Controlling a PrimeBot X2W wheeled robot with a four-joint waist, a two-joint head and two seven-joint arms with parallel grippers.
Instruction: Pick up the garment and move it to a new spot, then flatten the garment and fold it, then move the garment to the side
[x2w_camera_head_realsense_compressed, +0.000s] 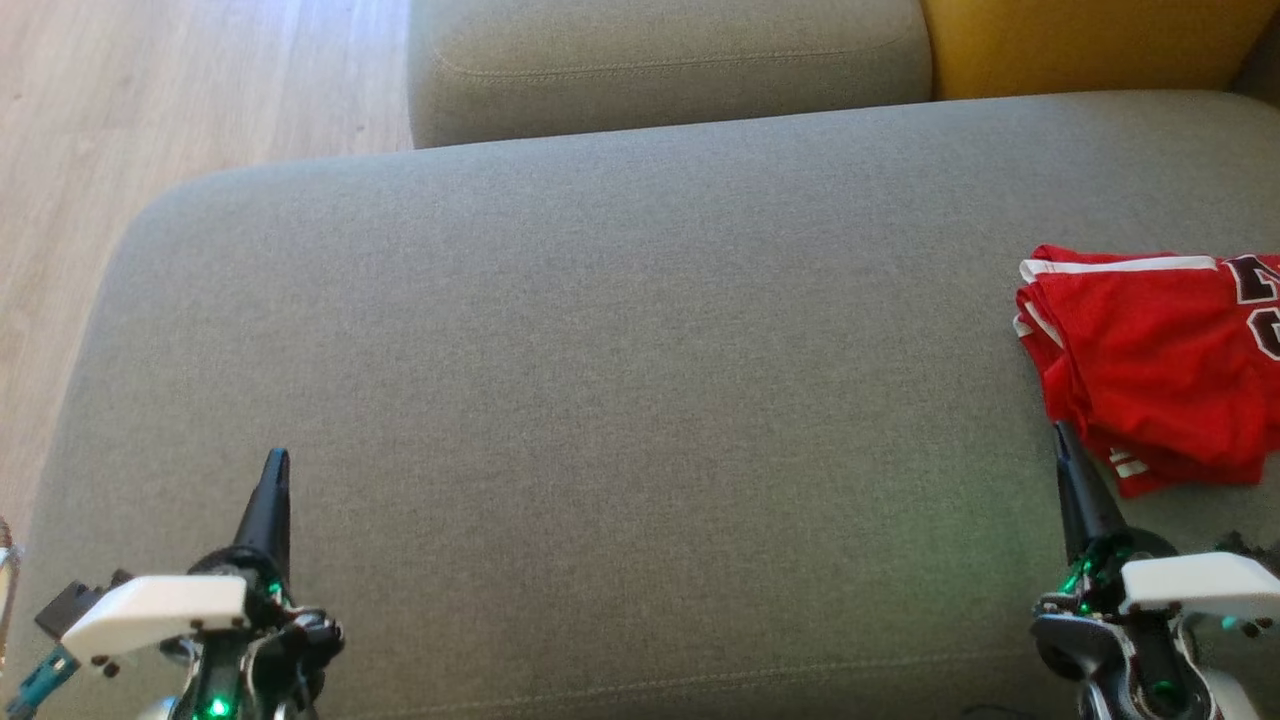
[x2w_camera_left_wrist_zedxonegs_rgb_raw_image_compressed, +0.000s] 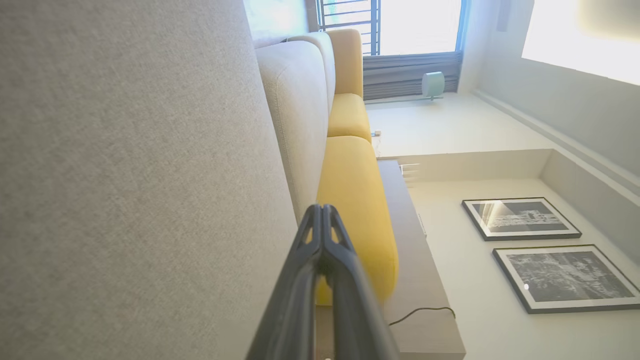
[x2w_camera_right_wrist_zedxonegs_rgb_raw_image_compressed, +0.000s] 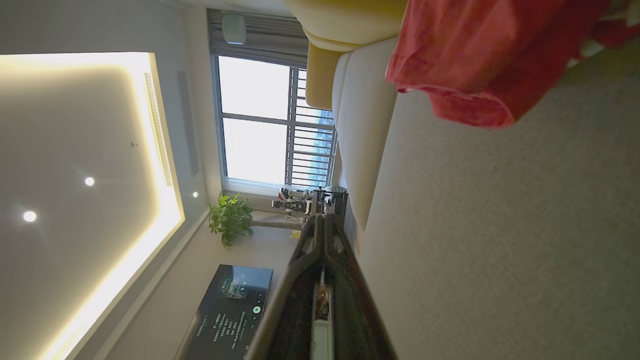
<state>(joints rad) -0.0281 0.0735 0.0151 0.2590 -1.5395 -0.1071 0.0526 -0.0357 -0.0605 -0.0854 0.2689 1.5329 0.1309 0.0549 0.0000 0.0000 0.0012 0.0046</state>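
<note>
The left gripper (x2w_camera_head_realsense_compressed: 276, 462) was shut, its two dark fingers pressed together to a single point with nothing between them. It hovered low over the near left part of the grey sofa seat (x2w_camera_head_realsense_compressed: 600, 350), fingers pointing towards the backrest. In the left wrist view the closed fingers (x2w_camera_left_wrist_zedxonegs_rgb_raw_image_compressed: 305, 280) met at the tip, with grey cloth to one side and a yellow cushion (x2w_camera_left_wrist_zedxonegs_rgb_raw_image_compressed: 355, 210) behind them.

The right gripper (x2w_camera_head_realsense_compressed: 1062, 432) was also shut and empty, its fingers meeting in one point over the near right part of the seat. Its tip stood just beside the near left corner of the garment (x2w_camera_head_realsense_compressed: 1150, 350); in the right wrist view the cloth lay ahead and to the side, apart from the fingertips.

The garment was a red jersey with white stripes and dark lettering, folded into a flat bundle. It lay on the right side of the seat and ran past the right edge of the head view.

Beyond the seat were a grey back cushion (x2w_camera_head_realsense_compressed: 660, 60) and, to its right, a yellow one. A pale wooden floor (x2w_camera_head_realsense_compressed: 150, 90) showed at the left. The right wrist view also took in a window (x2w_camera_right_wrist_zedxonegs_rgb_raw_image_compressed: 260, 120), a potted plant (x2w_camera_right_wrist_zedxonegs_rgb_raw_image_compressed: 231, 218) and a dark screen (x2w_camera_right_wrist_zedxonegs_rgb_raw_image_compressed: 227, 310).
</note>
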